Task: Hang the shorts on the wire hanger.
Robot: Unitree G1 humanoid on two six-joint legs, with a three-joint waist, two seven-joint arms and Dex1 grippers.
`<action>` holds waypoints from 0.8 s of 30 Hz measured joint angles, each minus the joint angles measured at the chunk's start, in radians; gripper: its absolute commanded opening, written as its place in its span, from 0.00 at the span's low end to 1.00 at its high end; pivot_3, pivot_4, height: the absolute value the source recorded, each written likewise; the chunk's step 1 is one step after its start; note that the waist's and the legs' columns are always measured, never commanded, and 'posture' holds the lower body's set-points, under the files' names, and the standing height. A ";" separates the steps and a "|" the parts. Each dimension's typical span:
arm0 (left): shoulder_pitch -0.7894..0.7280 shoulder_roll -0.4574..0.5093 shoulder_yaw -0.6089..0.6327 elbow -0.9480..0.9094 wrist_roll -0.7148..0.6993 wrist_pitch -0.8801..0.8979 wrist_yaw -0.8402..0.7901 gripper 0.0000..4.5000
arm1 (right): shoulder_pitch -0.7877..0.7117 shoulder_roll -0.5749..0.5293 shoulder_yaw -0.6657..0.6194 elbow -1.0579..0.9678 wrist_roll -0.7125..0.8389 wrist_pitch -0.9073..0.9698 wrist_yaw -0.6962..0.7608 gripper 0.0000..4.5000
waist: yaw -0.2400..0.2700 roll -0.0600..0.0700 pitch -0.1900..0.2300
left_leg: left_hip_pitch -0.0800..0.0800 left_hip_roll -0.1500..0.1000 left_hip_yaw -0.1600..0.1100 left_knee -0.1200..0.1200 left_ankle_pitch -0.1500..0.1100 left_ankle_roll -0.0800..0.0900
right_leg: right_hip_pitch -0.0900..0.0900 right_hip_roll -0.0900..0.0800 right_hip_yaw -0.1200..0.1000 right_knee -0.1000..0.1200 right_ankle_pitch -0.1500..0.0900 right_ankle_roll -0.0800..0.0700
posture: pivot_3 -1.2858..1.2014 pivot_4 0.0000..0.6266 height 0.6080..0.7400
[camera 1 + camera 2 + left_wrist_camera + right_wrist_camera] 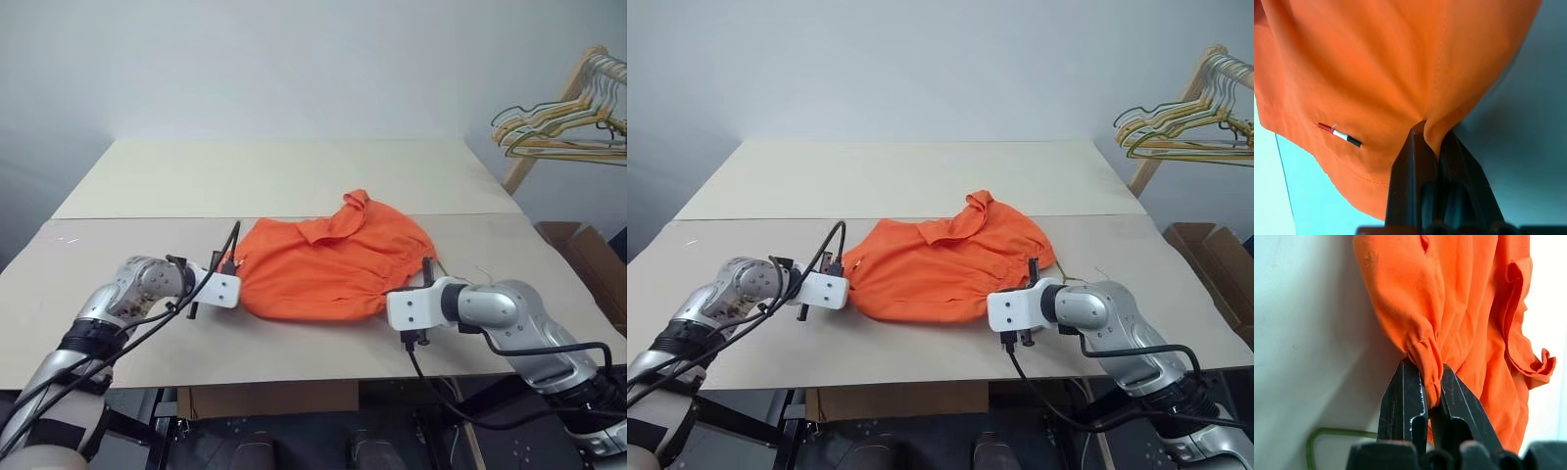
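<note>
Two claws, left claw (pixel 1432 147) and right claw (pixel 1431 382), clamped on shorts (pixel 328 259).

The shorts (pixel 328 264) cover almost all of the wire hanger (pixel 1327 435); a short green-grey curve shows beside the right tool (pixel 1432 396), cut off by the picture's edge. A thin strand near the shorts' right side (pixel 482 271) is perhaps its hook, too small to tell.

Tool (pixel 1432 382) pinching shorts (pixel 1469 308) waistband
</note>
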 measured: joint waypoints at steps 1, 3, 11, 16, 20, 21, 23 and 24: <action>0.002 0.022 0.001 -0.006 -0.027 0.000 -0.043 0.01 | -0.009 0.000 -0.002 0.008 0.019 -0.017 0.007 0.00 | -0.005 0.000 0.000 | 0.000 0.000 0.000 0.000 0.000 0.000 | -0.001 0.000 0.000 0.000 0.000 0.000 | 0.49 0.03 1.00; 0.025 0.088 0.011 -0.049 -0.097 0.003 -0.143 0.01 | -0.023 -0.006 -0.007 0.031 0.051 -0.080 0.018 0.00 | -0.015 0.000 0.000 | 0.000 0.001 0.000 -0.001 0.000 0.000 | -0.001 0.000 0.000 0.000 0.000 -0.001 | 0.49 0.03 1.00; 0.389 0.413 0.152 -0.469 -0.488 0.100 -0.439 0.01 | -0.068 -0.082 0.001 0.190 0.269 -0.455 0.190 0.00 | -0.042 0.000 0.000 | 0.003 0.002 0.001 -0.003 -0.001 -0.001 | 0.001 -0.001 0.001 0.001 0.000 -0.005 | 0.51 0.04 1.00; 0.544 0.477 0.292 -0.645 -0.657 0.263 -0.442 0.01 | -0.200 -0.057 0.008 0.342 0.332 -0.518 0.257 0.00 | -0.032 0.000 0.000 | 0.009 0.002 0.002 -0.003 -0.001 -0.001 | 0.005 -0.001 0.001 0.001 -0.003 -0.001 | 0.52 0.03 1.00; 0.418 0.373 0.342 -0.658 -0.703 0.493 -0.298 0.01 | -0.370 0.035 -0.008 0.548 0.327 -0.462 0.232 0.00 | -0.014 0.000 0.001 | 0.017 0.002 0.001 -0.004 -0.001 -0.001 | 0.014 0.000 0.000 0.002 -0.005 -0.003 | 0.53 0.00 1.00; 0.309 0.290 0.336 -0.618 -0.684 0.553 -0.214 0.01 | -0.440 0.082 -0.008 0.629 0.308 -0.435 0.192 0.00 | -0.007 0.000 0.001 | 0.017 0.002 0.000 -0.003 -0.001 -0.001 | 0.015 0.000 -0.001 0.002 -0.004 -0.001 | 0.53 0.00 1.00; 0.098 0.171 0.317 -0.502 -0.625 0.626 -0.068 0.01 | -0.587 0.167 -0.008 0.771 0.252 -0.413 0.078 0.00 | -0.004 -0.001 0.000 | 0.015 0.002 -0.003 -0.002 0.000 -0.001 | 0.013 0.003 -0.001 0.002 -0.001 -0.002 | 0.53 0.00 1.00; -0.040 0.107 0.304 -0.386 -0.571 0.635 0.020 0.01 | -0.677 0.208 -0.012 0.874 0.211 -0.408 -0.017 0.00 | -0.001 -0.001 0.000 | 0.015 0.002 -0.004 -0.002 0.001 -0.001 | 0.013 0.003 -0.001 0.002 0.003 -0.008 | 0.53 0.00 1.00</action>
